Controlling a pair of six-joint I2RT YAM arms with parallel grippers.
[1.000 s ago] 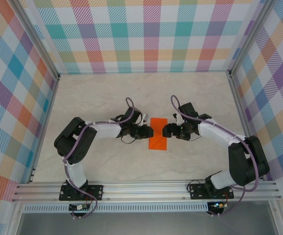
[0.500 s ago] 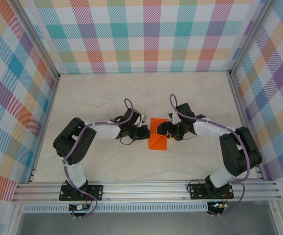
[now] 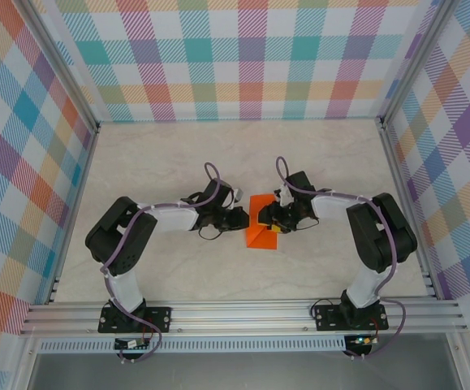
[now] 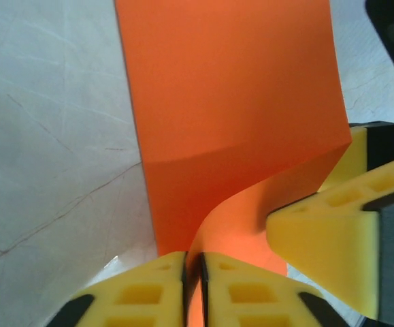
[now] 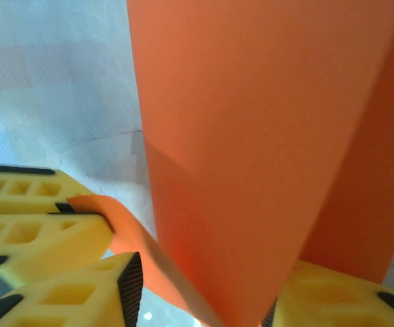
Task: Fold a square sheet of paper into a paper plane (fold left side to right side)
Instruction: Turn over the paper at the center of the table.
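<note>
Thin bright orange square sheet of paper (image 3: 261,229) lay mid pale marble-look table (image 3: 178,154), between both arms, partly lifted and curled. Left pincer (image 3: 241,218) was pressed together on the sheet's left edge; in the left wrist view its yellow fingers (image 4: 149,286) pinched the paper (image 4: 231,102), which bent upward. Right pincer (image 3: 272,221) was at the sheet's right side, fingers spread, with the raised paper (image 5: 251,136) standing between them. Pincers were close together, almost touching.
</note>
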